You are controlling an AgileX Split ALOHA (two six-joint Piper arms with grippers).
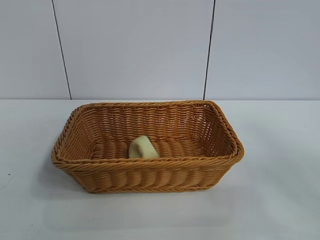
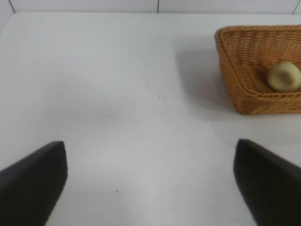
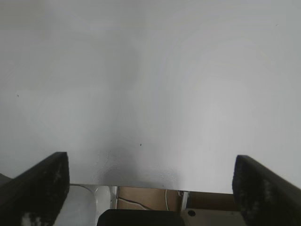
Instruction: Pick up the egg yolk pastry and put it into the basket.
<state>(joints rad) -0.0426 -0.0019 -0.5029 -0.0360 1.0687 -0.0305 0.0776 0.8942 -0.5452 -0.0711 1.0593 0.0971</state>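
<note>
Soft, even light is filling the room from above, leaving the white bench (image 1: 280,200) bright and nearly glare-free. The basket (image 1: 150,180) is casting only a faint, diffuse shadow around its base — slightly stronger toward its left side in the exterior view. Inside it, the egg yolk pastry (image 1: 143,148) is sitting in mild shade from the near wall. In the left wrist view the left claw (image 2: 150,183) fingers are looming dark and blurred at the near edge, while the basket beyond is staying fairly sharp. The right claw (image 3: 150,188) is throwing a dim grey patch on the bench — its fingers are out of focus too.
</note>
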